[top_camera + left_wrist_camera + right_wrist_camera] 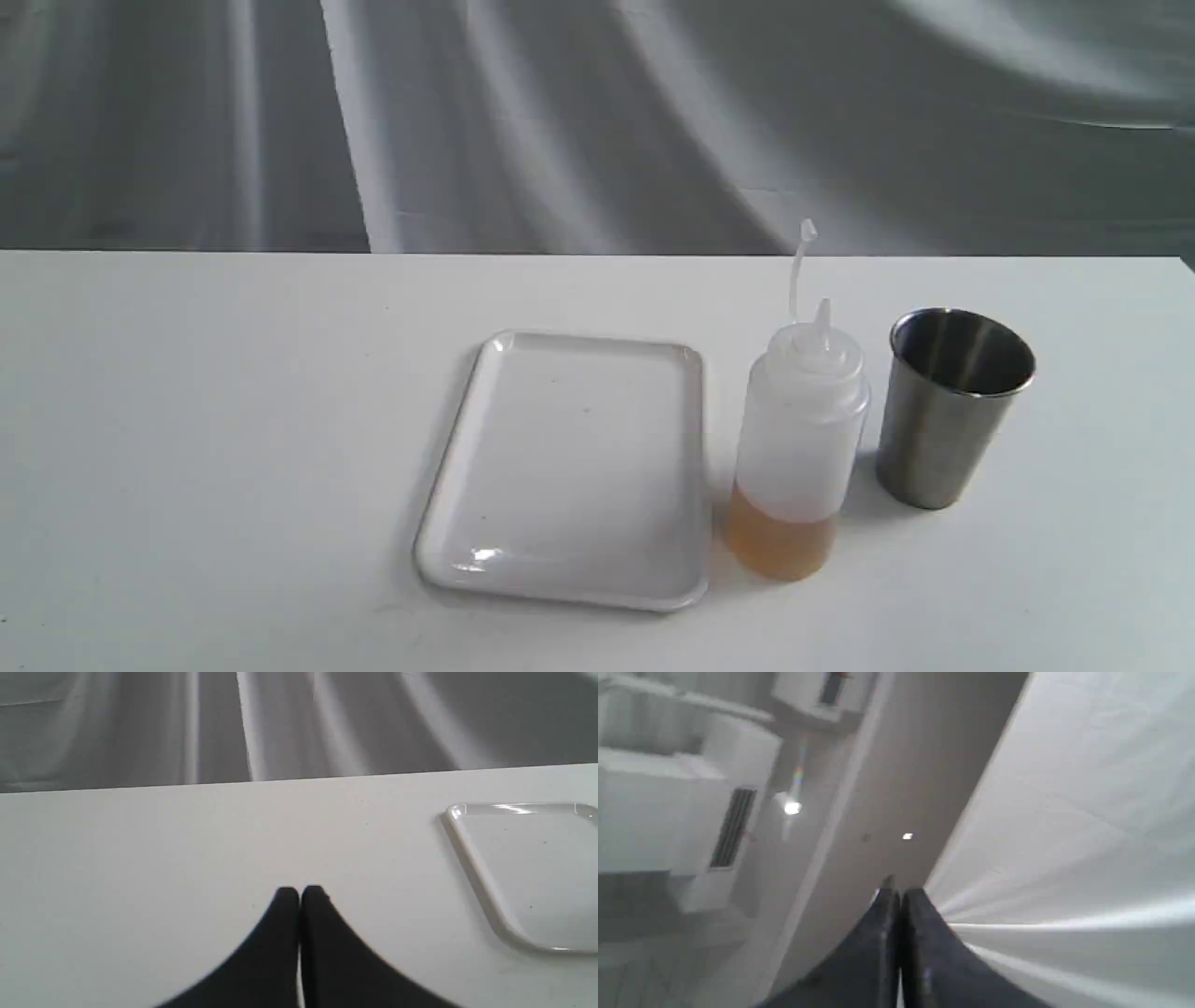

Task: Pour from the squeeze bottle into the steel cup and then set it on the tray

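The left gripper [300, 895] has its two black fingers pressed together, tip to tip, with nothing between them. It sits well above the bare white table [187, 849]. A rounded corner of the tray [476, 868] shows close by, clear of the fingertips.

The right gripper [900, 896] is likewise pinched closed and empty. It points up and away from the work, toward a ceiling light [792, 808], a slatted vent [733, 828] and a sweep of pale cloth [1064, 812]. None of the task's things show in its view.

Neither claw shows in the exterior view, where the three pieces stand untouched in a row on the table. Take the squeeze bottle [798, 448] as the middle of a dial. It stands upright with amber liquid [780, 541] filling only its bottom part. Its cone nozzle is uncovered, and the thin cap strap [798, 266] curls up toward twelve o'clock.

The tray lies flat at nine o'clock, just beside the bottle, glossy and with nothing on it. The steel cup [943, 420] stands upright at about two o'clock, near the bottle but not touching it, its dark inside open to view. Grey draped cloth [607, 121] hangs behind the table's far edge at twelve o'clock.
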`<state>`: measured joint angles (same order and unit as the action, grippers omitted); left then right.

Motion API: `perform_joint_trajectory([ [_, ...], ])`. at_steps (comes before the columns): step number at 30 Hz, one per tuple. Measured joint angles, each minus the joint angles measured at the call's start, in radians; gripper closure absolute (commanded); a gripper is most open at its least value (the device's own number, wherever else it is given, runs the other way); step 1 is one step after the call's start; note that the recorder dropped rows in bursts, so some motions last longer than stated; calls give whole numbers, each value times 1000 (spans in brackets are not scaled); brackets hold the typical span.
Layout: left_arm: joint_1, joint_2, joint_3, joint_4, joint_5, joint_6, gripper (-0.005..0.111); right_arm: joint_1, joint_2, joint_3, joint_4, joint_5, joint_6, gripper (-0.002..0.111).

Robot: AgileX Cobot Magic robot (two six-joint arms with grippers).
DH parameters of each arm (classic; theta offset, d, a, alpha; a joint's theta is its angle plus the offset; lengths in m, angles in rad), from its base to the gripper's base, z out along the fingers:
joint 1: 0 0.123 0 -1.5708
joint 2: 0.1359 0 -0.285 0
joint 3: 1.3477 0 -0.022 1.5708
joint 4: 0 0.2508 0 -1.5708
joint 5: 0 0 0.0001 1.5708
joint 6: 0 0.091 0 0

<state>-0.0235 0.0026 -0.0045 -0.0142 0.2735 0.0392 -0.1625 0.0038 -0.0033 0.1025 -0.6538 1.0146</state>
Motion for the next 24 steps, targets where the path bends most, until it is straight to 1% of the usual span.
perform_joint_trajectory([
  [3, 0, 0, 0, 0, 0, 0, 107, 0, 0, 0, -142, -108, 35, 108],
  [10, 0, 0, 0, 0, 0, 0, 107, 0, 0, -3, -281, -111, 62, 108],
  [13, 0, 0, 0, 0, 0, 0, 107, 0, 0, -61, -416, -6, 60, 108],
  [16, 0, 0, 0, 0, 0, 0, 107, 0, 0, -189, -544, 134, 58, 108],
  [20, 0, 0, 0, 0, 0, 0, 107, 0, 36, -379, -604, 317, 58, 108],
  [24, 0, 0, 0, 0, 0, 0, 107, 0, 145, -548, -666, 417, 51, 108],
])
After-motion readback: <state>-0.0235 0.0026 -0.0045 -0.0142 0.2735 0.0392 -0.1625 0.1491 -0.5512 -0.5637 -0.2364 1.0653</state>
